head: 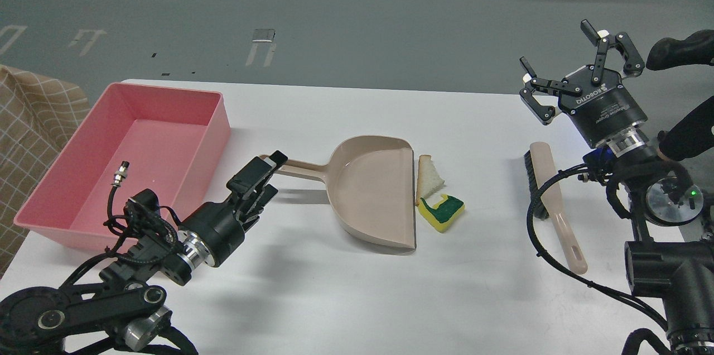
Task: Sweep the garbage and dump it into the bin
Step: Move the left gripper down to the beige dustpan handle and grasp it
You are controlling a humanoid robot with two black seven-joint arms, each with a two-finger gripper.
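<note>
The bread slice (430, 176) and the yellow sponge with a green top (443, 212) lie on the white table, right against the open lip of the beige dustpan (374, 193). The pink bin (220, 120) stands at the table's left, with nothing in it. My left gripper (272, 175) is low over the table at the free end of the dustpan handle (304, 169), its fingers apart and one finger covering the handle's tip. My right gripper (558, 48) is open and empty, raised at the right, beyond the brush.
A beige brush (549, 198) with dark bristles lies on the right of the table, handle toward me. A checked cloth (33, 115) hangs left of the bin. A dark gloved hand (678, 48) shows at the right edge.
</note>
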